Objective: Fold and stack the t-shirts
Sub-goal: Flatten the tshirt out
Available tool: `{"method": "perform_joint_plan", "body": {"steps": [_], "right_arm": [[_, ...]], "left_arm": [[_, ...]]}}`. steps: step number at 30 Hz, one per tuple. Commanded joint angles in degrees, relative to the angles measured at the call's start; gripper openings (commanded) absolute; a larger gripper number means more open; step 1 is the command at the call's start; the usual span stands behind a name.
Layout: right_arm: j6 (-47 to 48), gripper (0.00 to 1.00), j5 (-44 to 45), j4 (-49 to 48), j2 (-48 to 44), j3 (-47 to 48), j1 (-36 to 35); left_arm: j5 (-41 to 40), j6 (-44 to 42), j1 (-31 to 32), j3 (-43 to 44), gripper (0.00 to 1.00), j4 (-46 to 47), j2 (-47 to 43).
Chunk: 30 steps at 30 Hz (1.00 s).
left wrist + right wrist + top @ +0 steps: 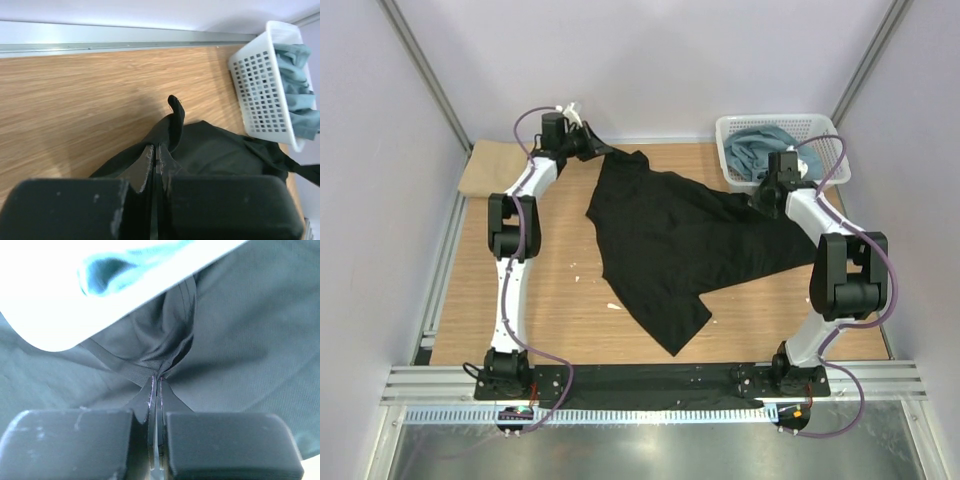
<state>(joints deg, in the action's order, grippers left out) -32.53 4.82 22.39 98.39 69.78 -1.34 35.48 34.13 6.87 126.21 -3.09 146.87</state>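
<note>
Broadly, the wooden table carries the black t-shirt spread across its middle. Blue-grey t-shirts fill the white basket at far right. The left gripper and right gripper each pinch black cloth tightly at opposite edges.

We list:
- black t-shirt: matt soft cloth, creased
- tan t-shirt, far left: matt cloth
- blue-grey t-shirts: crumpled cloth
- basket: white plastic lattice with a slight sheen
- table: smooth pale wood grain
- near rail: brushed metal
- left gripper: scuffed matt black plastic
</note>
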Motion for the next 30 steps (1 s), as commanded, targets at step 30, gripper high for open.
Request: {"method": "perform_joint_plan", "body": {"steps": [30], "right_arm": [[5.2, 0.01, -0.9, 0.9, -7.3, -1.6, 0.6]], "left_arm": [[-41.4, 27.1, 22.7, -63.8, 0.0, -2.6, -32.5]]}}
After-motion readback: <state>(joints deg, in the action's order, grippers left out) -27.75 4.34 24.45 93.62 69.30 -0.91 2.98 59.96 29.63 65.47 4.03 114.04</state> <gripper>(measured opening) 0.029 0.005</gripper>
